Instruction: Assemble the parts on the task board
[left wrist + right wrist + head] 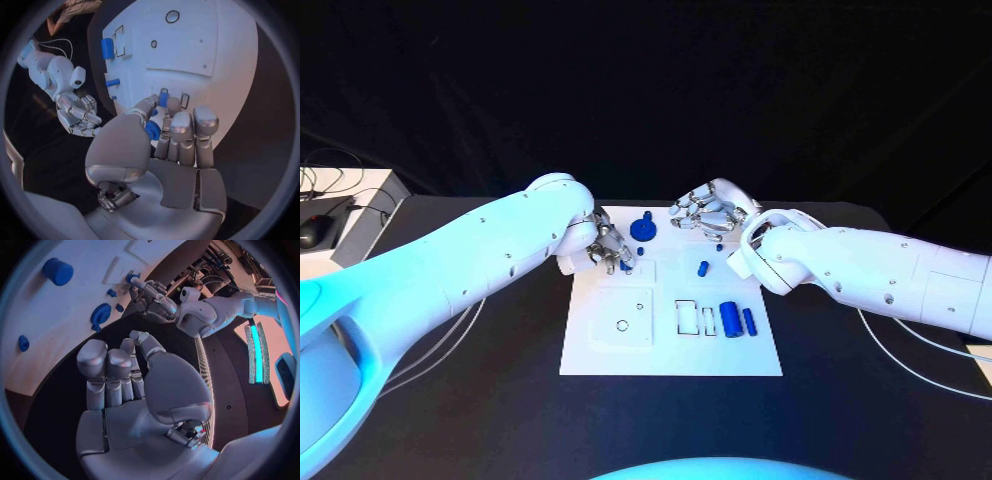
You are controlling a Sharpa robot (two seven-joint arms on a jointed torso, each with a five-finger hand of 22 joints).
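Parts (pixel 737 320) are scattered over the task board (pixel 669 360); one small, light, rigid blue part (pixel 152 131), best taken sidewise, is pinched by the left hand (pixel 164 150). The right hand (pixel 128 385), fingers curled, holds nothing.

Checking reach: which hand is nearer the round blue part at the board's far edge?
Roughly even, right perhaps nearer. The right hand hovers beside the round part, off the board's far corner. The left hand is over the board on its other side.

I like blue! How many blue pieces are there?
7 seen: round piece at the task board's far edge, small peg mid-board, two smaller ones farther back, thick cylinder and thin cylinder by its right edge, held piece in the fingers of the left hand. Others may hide.
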